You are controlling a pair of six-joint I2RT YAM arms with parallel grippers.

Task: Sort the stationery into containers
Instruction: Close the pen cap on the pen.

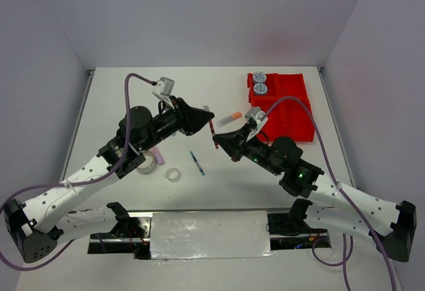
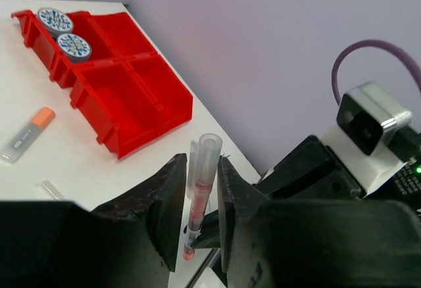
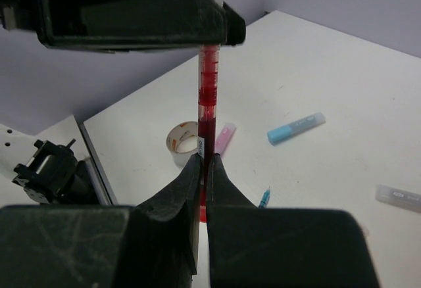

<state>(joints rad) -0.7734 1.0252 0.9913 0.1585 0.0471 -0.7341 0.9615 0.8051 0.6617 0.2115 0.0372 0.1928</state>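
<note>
Two blue-patterned tape rolls point(image 1: 259, 77) point(image 1: 260, 89), two clear tape rings point(image 1: 173, 174) point(image 1: 147, 163) and one four-compartment red tray point(image 1: 292, 115) are in view. Pens number two: one red pen point(image 1: 212, 130), one blue pen point(image 1: 197, 163). Three short sticks show: one orange-capped stick point(image 1: 230, 118), one pink stick point(image 3: 225, 137), one blue stick point(image 3: 296, 127).

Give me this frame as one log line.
mid-air handover | left claw: partly open around red pen | right claw: shut on red pen | tray: two blue tape rolls

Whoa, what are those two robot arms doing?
Both are at one red pen in the air above the table. The left gripper is partly open around one end and the right gripper holds the other, so it looks like a hand-over. Two tape rolls already sit in the red tray. A blue pen lies on the table.
</note>
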